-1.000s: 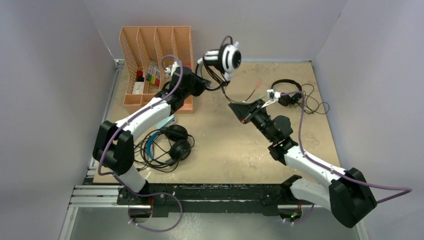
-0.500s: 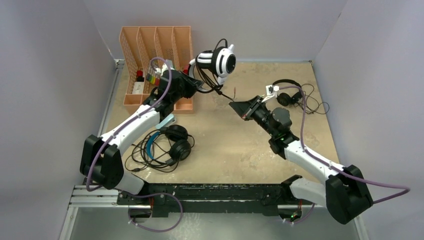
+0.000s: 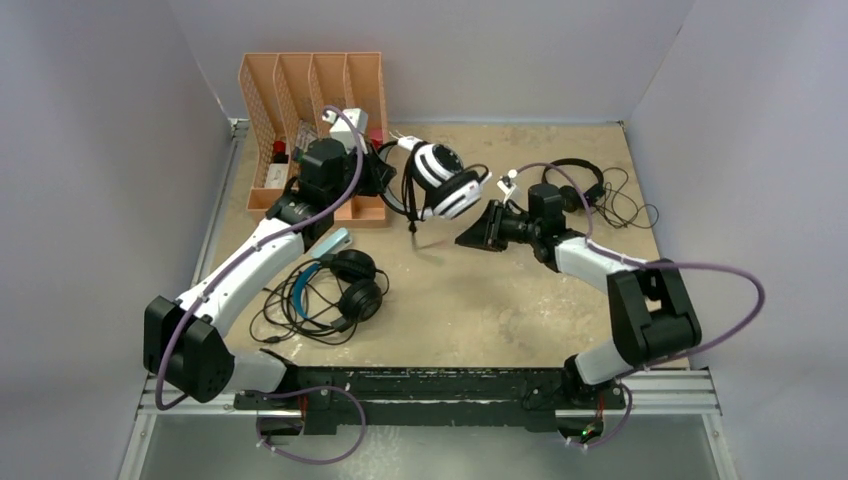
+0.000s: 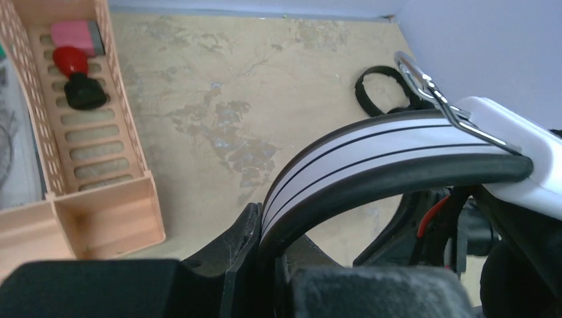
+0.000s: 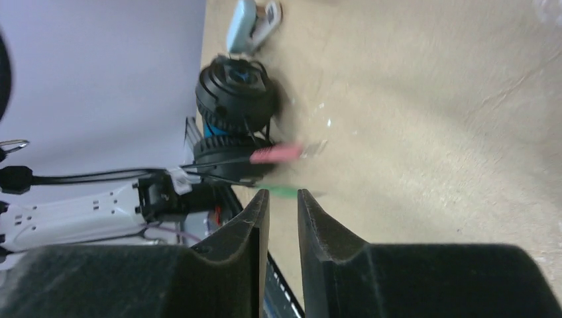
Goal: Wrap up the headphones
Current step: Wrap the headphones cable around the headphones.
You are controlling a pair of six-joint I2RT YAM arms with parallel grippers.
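Grey walls enclose a tan tabletop (image 3: pixel 480 310). Toward its far edge, the left jaws clamp the stiff, smooth headband of the white-and-black headset (image 3: pixel 440 182), held clear of it; its limp, light cable (image 3: pixel 412 215) dangles. Right jaws stand slightly apart, seemingly empty, near the plugs (image 5: pixel 275 154), probably the better hold for winding.
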